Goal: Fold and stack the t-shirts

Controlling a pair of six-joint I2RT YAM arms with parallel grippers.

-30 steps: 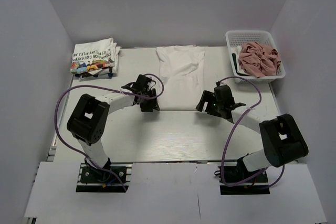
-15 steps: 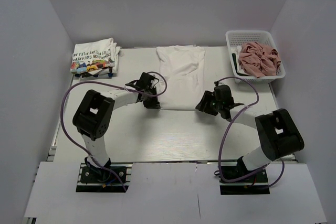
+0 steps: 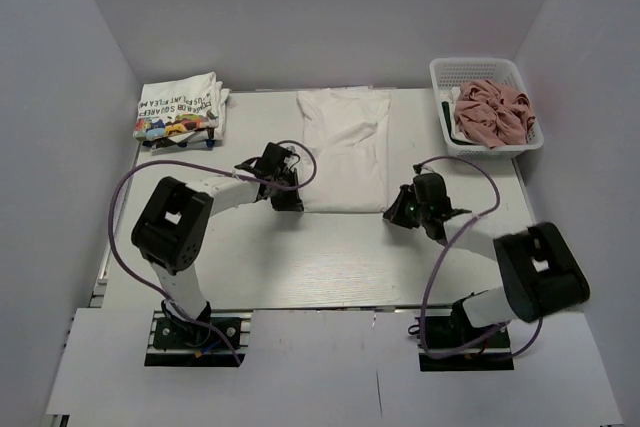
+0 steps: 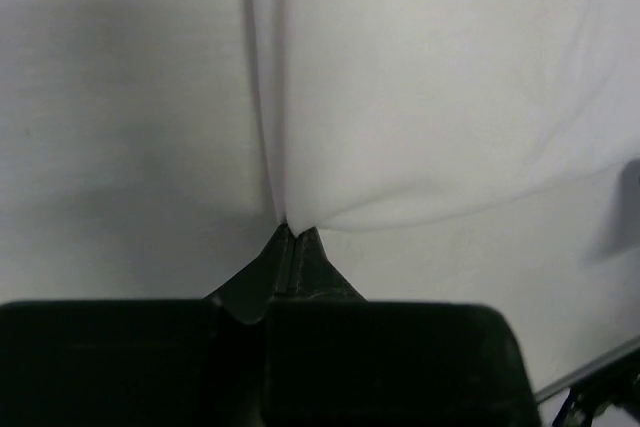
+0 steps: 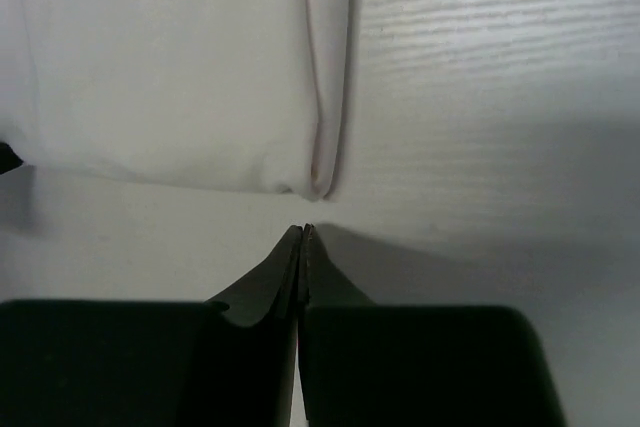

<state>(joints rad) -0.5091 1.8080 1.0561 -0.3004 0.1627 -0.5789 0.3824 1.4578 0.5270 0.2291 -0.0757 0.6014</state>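
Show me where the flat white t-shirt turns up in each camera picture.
Top external: white t-shirt at centre, far half of the table.
Left wrist: upper right, corner meeting the left end effector.
Right wrist: upper left, corner just short of the right end effector.
Shared landmark: the table.

White tee (image 3: 345, 147) near the table's far edge: soft matt cloth, smooth, faintly creased; table (image 5: 480, 47): matt white, fine wood-like grain; basket (image 3: 480, 69) at the far right corner: white plastic mesh; pink tee (image 3: 492, 112) inside: crumpled matt cloth.
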